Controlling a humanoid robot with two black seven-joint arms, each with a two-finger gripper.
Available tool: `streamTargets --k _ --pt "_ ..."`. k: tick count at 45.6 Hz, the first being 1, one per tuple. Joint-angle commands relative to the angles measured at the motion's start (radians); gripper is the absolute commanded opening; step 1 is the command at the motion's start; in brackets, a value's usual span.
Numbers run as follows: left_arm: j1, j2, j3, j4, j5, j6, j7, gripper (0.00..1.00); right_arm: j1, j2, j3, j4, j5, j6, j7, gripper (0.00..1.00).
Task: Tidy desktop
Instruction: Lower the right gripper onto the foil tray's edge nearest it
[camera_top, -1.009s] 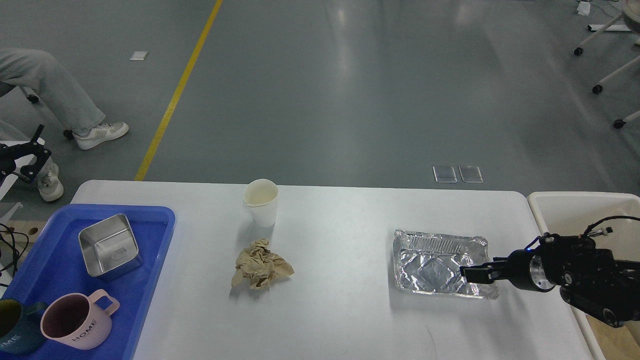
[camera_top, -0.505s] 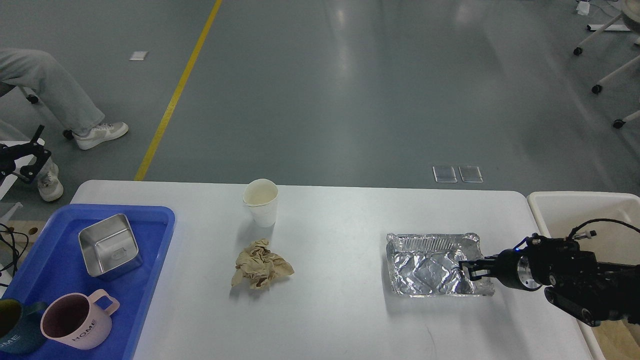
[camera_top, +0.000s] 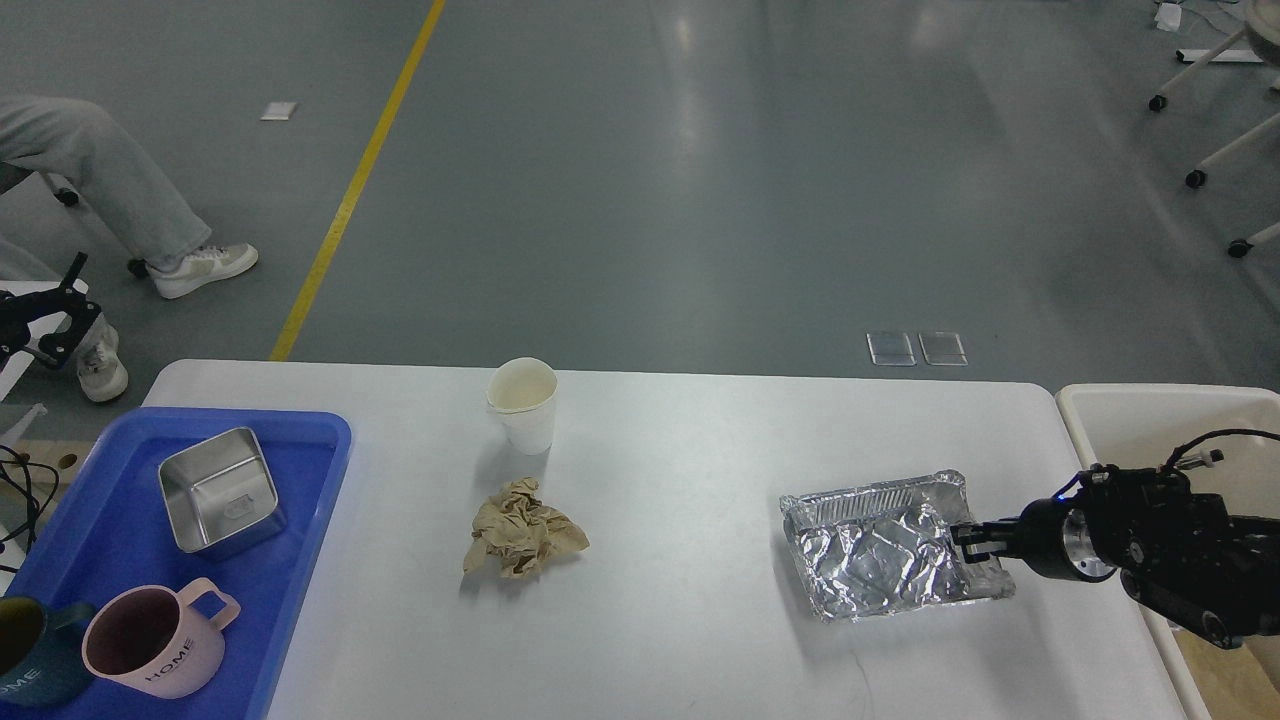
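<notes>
At four o'clock on the desktop (camera_top: 680, 440), a crumpled foil tray (camera_top: 885, 545) is seen with its right rim pinched between the closed-down fingers of the right gripper (camera_top: 965, 541), whose black arm enters from the three o'clock edge. The foil tray is skewed, its far right corner tilted up, so that its long side runs nearly from nine o'clock to three o'clock. Whether its underside fully rests on the surface cannot be told. The desktop itself fills the lower half of the view, wide and white, with rounded far corners.

Near its centre a crumpled brown paper (camera_top: 522, 528) is laid, and just beyond it, toward twelve o'clock, a white paper cup (camera_top: 522, 403) is stood upright. At nine o'clock a blue tray (camera_top: 120, 530) is set on the left end, holding a square steel container (camera_top: 218, 489), a pink mug (camera_top: 158, 638) and a dark mug (camera_top: 30, 662) cut by the frame. A cream-white bin (camera_top: 1150, 415) is placed just beside the right end. The open left gripper is shown at the nine o'clock edge.
</notes>
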Motion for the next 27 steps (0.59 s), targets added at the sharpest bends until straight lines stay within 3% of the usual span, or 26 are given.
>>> streamTargets --k 1,27 --pt "0.000 -0.001 0.000 0.000 0.000 0.000 0.002 0.97 0.030 -0.033 0.003 0.055 0.001 0.019 0.002 0.00" --pt "0.022 0.011 0.002 0.000 0.005 0.004 0.002 0.97 0.360 -0.136 0.021 0.254 0.168 0.251 0.002 0.00"
